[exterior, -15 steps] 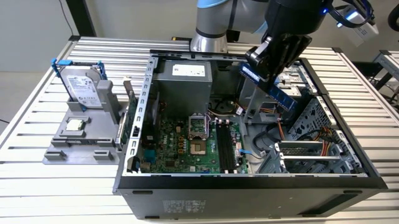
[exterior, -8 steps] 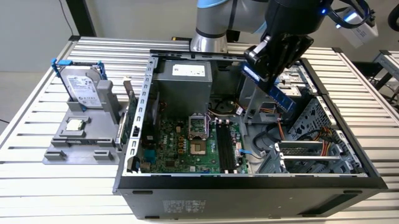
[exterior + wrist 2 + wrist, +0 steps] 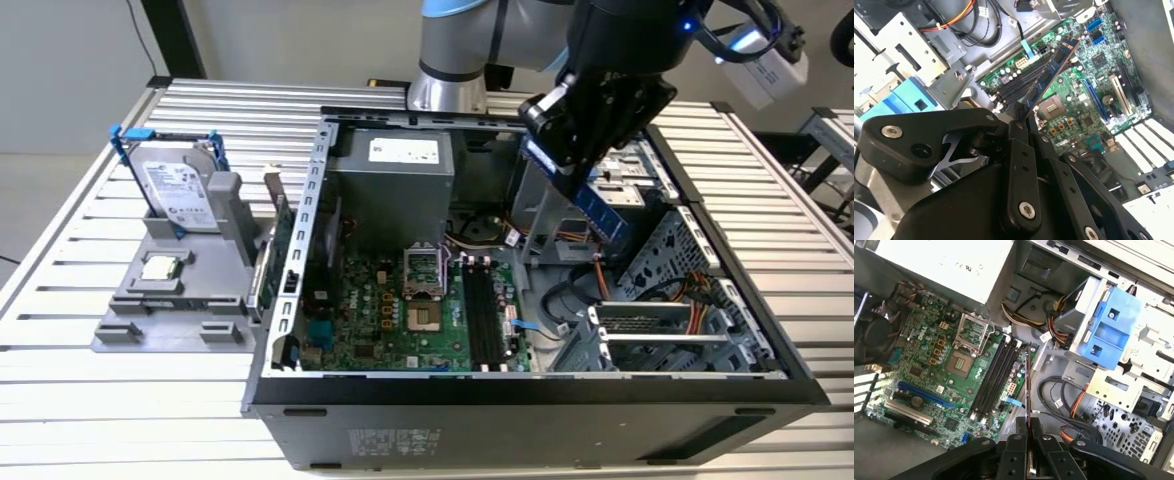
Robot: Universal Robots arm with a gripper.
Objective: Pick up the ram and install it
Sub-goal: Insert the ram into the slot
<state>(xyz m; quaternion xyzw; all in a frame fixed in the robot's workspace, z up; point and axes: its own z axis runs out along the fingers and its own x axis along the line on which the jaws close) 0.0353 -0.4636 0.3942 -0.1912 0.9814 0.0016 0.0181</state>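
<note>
Overhead, in the exterior view: arm (image 3: 454, 60) based at the far edge of the slatted table (image 3: 80, 400), bent forward above the open computer case (image 3: 534, 405), wrist slanted, gripper (image 3: 577, 165) aimed downward into the case. Fingers closed narrow on the ram (image 3: 607, 215), pinching it near the middle. Rest of the bluish stick jutting out on both sides, slanted down toward the exterior view's right, held in the air and seated in no slot.

In the second wrist view: gripper (image 3: 1021, 120) clamped on the ram (image 3: 1051, 72), stick stretching away over the motherboard (image 3: 1089, 75) and crossing above the black slots (image 3: 1016, 85) at an angle.

In the first wrist view: ram (image 3: 1028, 390) edge-on, a thin line rising from the gripper (image 3: 1029, 440), appearing just beside the black slots (image 3: 996, 375) and at a slight angle to them. Green motherboard (image 3: 939, 370) underneath, blue drive bracket (image 3: 1111, 325) well apart.

As for writing: white label (image 3: 404, 150) on the grey power supply (image 3: 394, 185). Another pale label on the hard drive (image 3: 174, 185), upright in its blue frame on the grey holder (image 3: 174, 320) at the exterior view's left, near the small square chip (image 3: 160, 267). Print on both, not legible.
</note>
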